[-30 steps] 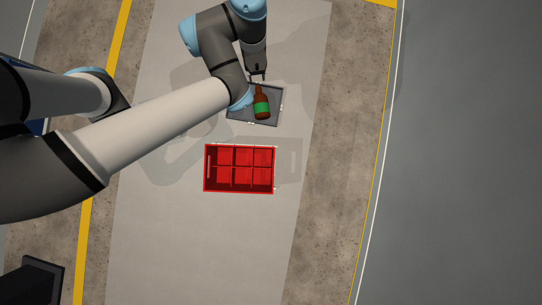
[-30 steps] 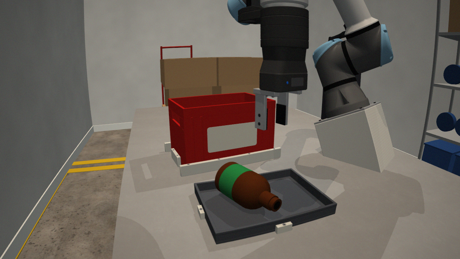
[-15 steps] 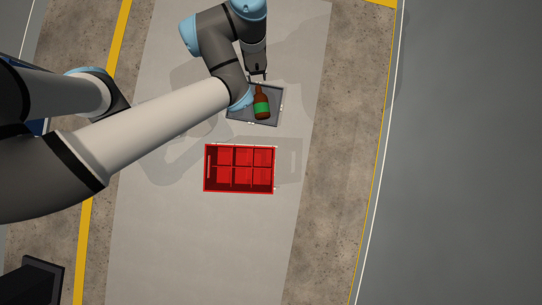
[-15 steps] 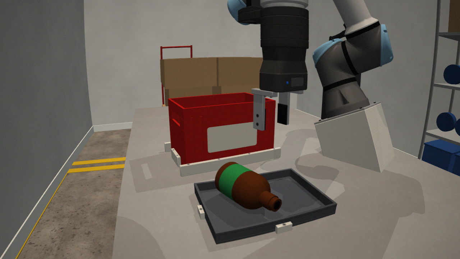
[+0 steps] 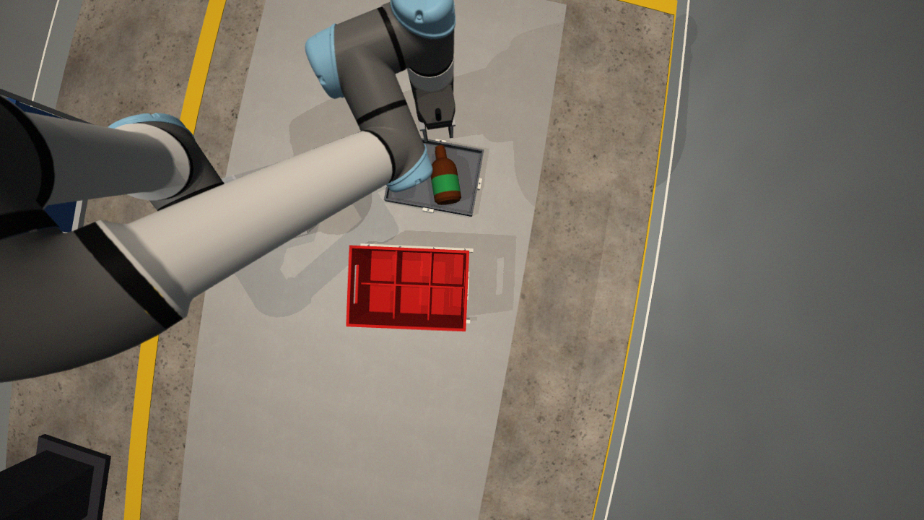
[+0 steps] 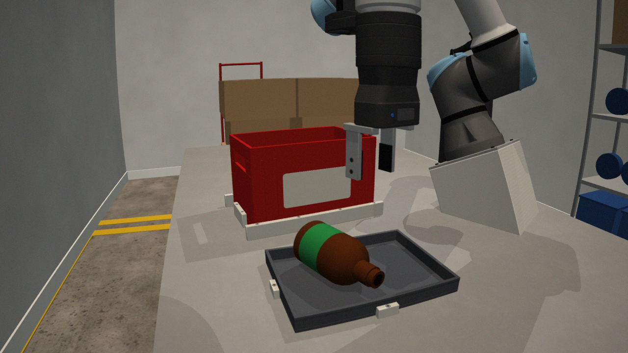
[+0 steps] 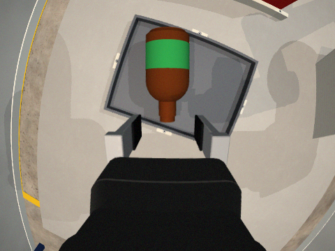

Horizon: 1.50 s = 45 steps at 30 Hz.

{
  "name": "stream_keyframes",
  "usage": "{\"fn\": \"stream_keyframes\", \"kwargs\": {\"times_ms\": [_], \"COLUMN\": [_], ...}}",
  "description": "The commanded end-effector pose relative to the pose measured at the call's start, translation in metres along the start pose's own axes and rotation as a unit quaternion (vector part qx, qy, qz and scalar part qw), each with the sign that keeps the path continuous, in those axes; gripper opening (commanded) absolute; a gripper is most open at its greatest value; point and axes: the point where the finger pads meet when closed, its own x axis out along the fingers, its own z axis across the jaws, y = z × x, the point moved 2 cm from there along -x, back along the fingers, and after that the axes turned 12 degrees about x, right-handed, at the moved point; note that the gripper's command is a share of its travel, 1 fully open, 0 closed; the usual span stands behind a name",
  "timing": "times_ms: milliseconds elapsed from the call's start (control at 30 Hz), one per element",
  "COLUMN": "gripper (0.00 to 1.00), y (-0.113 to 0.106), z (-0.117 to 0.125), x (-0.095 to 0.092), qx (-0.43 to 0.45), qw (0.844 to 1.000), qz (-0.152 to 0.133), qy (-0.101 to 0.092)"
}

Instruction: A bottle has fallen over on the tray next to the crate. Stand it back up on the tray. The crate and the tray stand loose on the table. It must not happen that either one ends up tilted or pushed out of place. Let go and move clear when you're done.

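Note:
A brown bottle [image 6: 335,256] with a green label lies on its side on the dark grey tray [image 6: 358,282]; its neck points away from the red crate [image 6: 302,171]. It also shows in the overhead view [image 5: 445,175] and the wrist view [image 7: 167,70]. My gripper [image 6: 371,160] is open and empty. It hangs well above the tray, over the edge by the bottle's mouth. In the wrist view the fingers stand apart on either side of the neck's line, clear of the bottle.
The red crate [image 5: 406,286] with several empty compartments stands beside the tray inside white edge strips. The arm's white base block [image 6: 483,189] stands to the right of the tray. Cardboard boxes [image 6: 285,103] and a shelf [image 6: 610,131] lie beyond the table.

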Motion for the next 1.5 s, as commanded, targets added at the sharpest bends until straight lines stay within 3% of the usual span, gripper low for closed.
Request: {"fn": "stream_keyframes", "kwargs": {"times_ms": [0, 267, 1133, 1467], "gripper": [1.00, 1.00, 1.00, 1.00], "y": [0.000, 0.000, -0.001, -0.001], "z": [0.000, -0.001, -0.002, -0.002], "x": [0.005, 0.019, 0.097, 0.110], "qx": [0.000, 0.000, 0.000, 0.000], "qw": [1.000, 1.000, 1.000, 1.000], "qz": [0.000, 0.000, 0.000, 0.000], "qy": [0.001, 0.001, 0.001, 0.001]}}
